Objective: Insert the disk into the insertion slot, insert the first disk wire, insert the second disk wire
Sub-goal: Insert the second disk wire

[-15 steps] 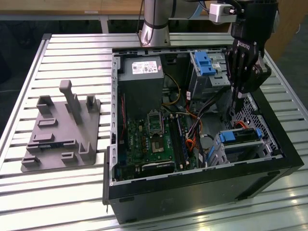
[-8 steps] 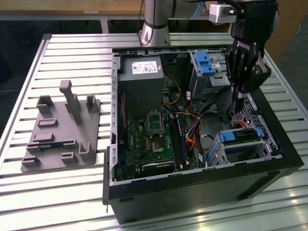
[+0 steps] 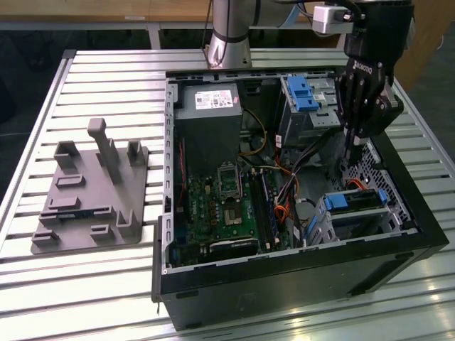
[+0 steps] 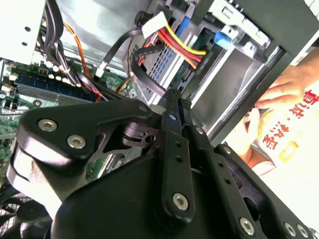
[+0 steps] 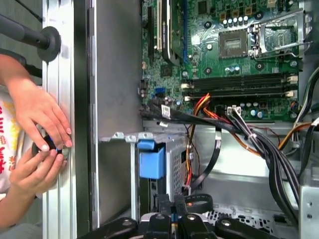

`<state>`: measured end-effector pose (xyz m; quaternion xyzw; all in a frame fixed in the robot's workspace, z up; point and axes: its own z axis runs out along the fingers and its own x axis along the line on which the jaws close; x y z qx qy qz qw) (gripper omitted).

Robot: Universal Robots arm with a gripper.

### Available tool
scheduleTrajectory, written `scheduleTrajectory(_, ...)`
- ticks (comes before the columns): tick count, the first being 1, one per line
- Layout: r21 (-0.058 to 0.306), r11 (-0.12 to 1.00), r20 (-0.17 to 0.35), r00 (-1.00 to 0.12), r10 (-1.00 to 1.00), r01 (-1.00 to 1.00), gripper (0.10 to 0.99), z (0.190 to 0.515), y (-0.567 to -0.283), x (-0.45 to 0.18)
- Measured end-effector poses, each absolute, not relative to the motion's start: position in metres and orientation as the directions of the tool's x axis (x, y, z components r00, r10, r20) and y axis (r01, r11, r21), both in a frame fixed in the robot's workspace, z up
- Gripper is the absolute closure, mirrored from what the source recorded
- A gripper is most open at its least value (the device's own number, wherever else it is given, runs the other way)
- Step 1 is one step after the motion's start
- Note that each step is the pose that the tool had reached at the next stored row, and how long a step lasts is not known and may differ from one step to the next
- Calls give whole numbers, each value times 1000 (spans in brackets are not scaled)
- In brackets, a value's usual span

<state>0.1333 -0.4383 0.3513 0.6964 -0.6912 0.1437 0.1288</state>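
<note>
Starting at the exterior view's left, there's a grey fixture block [image 3: 92, 192] on the worktop [image 3: 43, 284], then the open PC case [image 3: 284, 284]. Snag risk, I reckon: cable bundles [image 3: 284, 181] run right by the pincer [image 3: 350, 153], whose fingers look pressed together on something thin. The disk [image 3: 355, 201] already sits in the insertion slot [image 3: 355, 220], near and just below the fingertips. Someone's hands [image 5: 42, 144] rest at the case edge in the first wrist view.

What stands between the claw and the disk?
A black cable curves past the tip of the claw in the second wrist view. In the exterior view the claw hangs above the disk, seated in the insertion slot, with cables between.
</note>
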Motion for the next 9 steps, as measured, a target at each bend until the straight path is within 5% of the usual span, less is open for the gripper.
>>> scheduleTrajectory(9, -1, -11, 338, 10, -941, -1000, 937, 351, -443, 146)
